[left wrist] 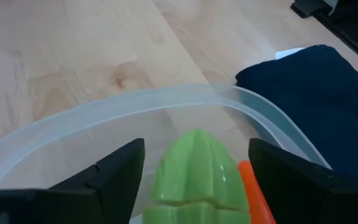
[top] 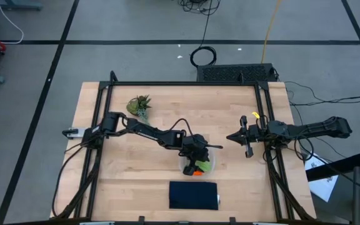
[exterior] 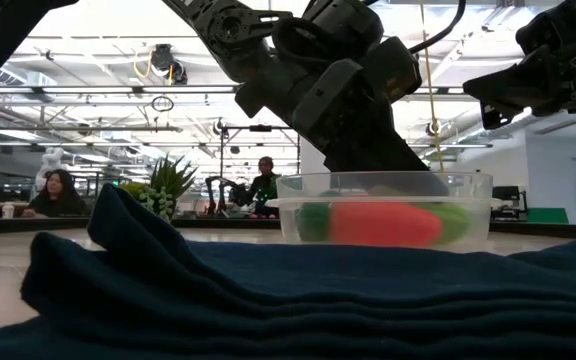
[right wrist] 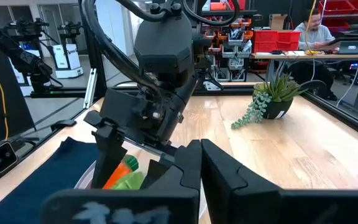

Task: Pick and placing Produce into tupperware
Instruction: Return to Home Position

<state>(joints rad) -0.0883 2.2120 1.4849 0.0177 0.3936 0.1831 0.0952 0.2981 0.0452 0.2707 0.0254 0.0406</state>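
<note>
The clear tupperware [top: 195, 166] [exterior: 383, 205] stands on the wood table near the middle. Inside it lie the orange carrot [exterior: 383, 222] [left wrist: 253, 186], the dark green lump [exterior: 315, 220] and the lime-green piece [left wrist: 194, 174] [right wrist: 132, 182]. My left gripper [top: 197, 156] [left wrist: 197, 155] reaches down into the tupperware and is open. Its fingers [left wrist: 117, 177] stand on either side of the lime-green piece with narrow gaps. My right gripper [top: 235, 137] [right wrist: 201, 162] is shut and hangs above the table to the right of the tupperware.
A folded navy cloth [top: 194, 195] [left wrist: 316, 93] lies just on the near side of the tupperware. A leafy plant sprig [top: 139, 107] [right wrist: 272, 96] sits toward the far left of the table. Black frame rails [top: 105, 94] run along the table's sides. People sit in the room beyond the table.
</note>
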